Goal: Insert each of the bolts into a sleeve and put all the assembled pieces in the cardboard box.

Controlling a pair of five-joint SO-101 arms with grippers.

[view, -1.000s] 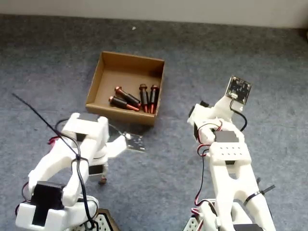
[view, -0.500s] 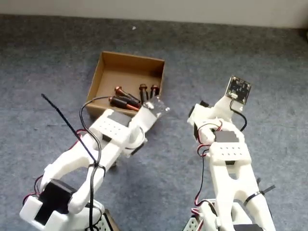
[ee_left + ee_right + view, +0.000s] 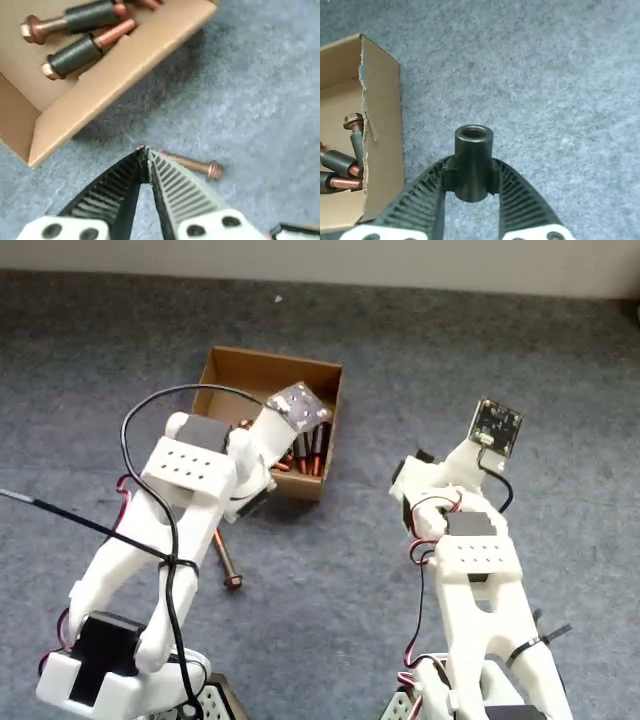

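Near the front wall of the cardboard box (image 3: 270,358), over grey carpet (image 3: 560,390): left arm stretched forward, left gripper (image 3: 145,159) pinched shut on nothing, above a loose bolt (image 3: 192,164). Off the box's right side, clamps an upright black sleeve (image 3: 473,150) in the right gripper (image 3: 472,172). Holds several sleeved bolts (image 3: 310,445) inside the box.

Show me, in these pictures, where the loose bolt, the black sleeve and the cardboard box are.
loose bolt (image 3: 192,164), left wrist view, middle of its shaft.
black sleeve (image 3: 472,167), right wrist view, its side wall.
cardboard box (image 3: 300,485), high view, outer wall facing the arms.
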